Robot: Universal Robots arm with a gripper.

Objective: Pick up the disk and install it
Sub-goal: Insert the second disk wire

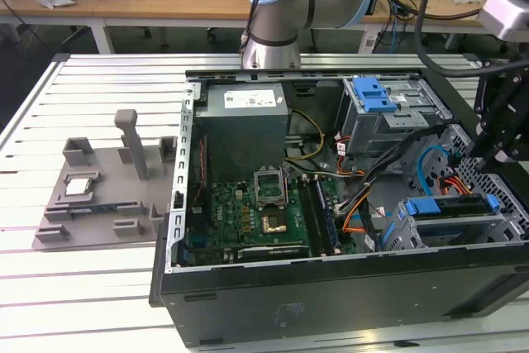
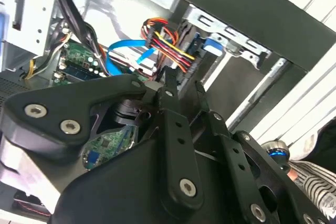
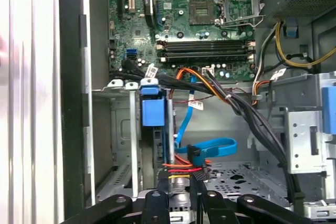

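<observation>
The disk sits in the drive cage at the lower front corner of the open computer case, toward four o'clock in the exterior view. It stands on edge there, a dark slab framed by blue plastic carrier rails, with blue tabs at both ends. In the first wrist view the disk appears edge-on, standing as a thin strip with a blue rail and a blue tab at its end.

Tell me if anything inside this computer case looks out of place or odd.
The processor socket on the motherboard stands open and empty. A loose blue cable lies curled on the case floor beside the disk in its cage.
</observation>
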